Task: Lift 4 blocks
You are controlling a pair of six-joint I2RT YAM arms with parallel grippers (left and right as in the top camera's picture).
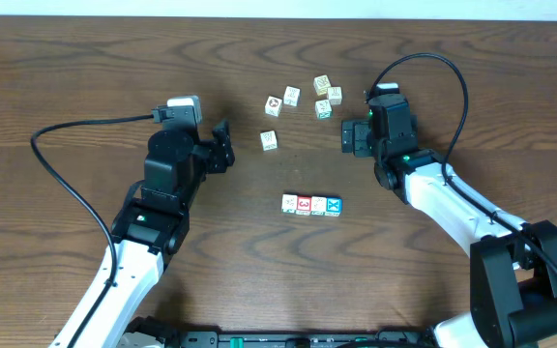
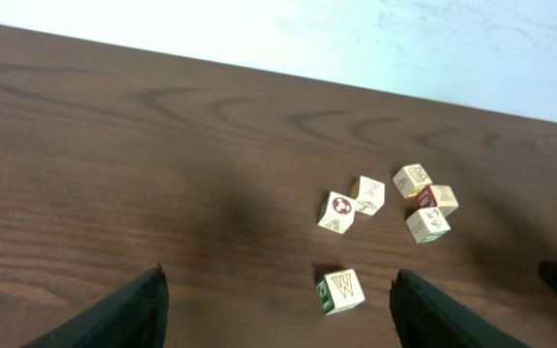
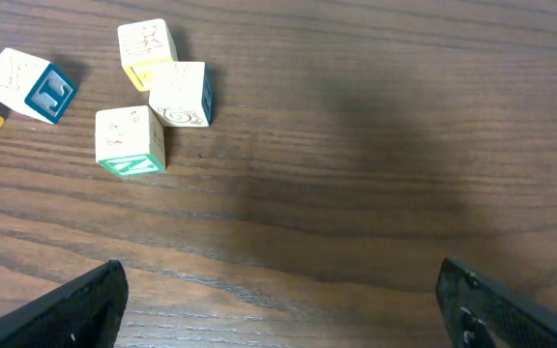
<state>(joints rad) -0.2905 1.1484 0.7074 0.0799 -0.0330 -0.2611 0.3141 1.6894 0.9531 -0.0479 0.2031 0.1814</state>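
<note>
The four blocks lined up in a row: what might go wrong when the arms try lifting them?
The four blocks sit touching side by side; squeezed from the ends, the row might buckle and spill.
The left gripper and right gripper hang open nearer the loose pale cubes than the row; they might grab those instead.

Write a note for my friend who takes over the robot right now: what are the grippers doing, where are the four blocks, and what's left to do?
Left gripper: open, empty, over the bare table, left of the loose cubes.
Right gripper: open, empty, just right of those cubes.
The four blocks: side by side in one row on the table, nearer the robot than both grippers, with the blue block at the right end.
Done: the row is lined up; nothing is lifted.
Left: bring the grippers to the row, squeeze it and lift all four. Probably leave the loose cubes alone.
</note>
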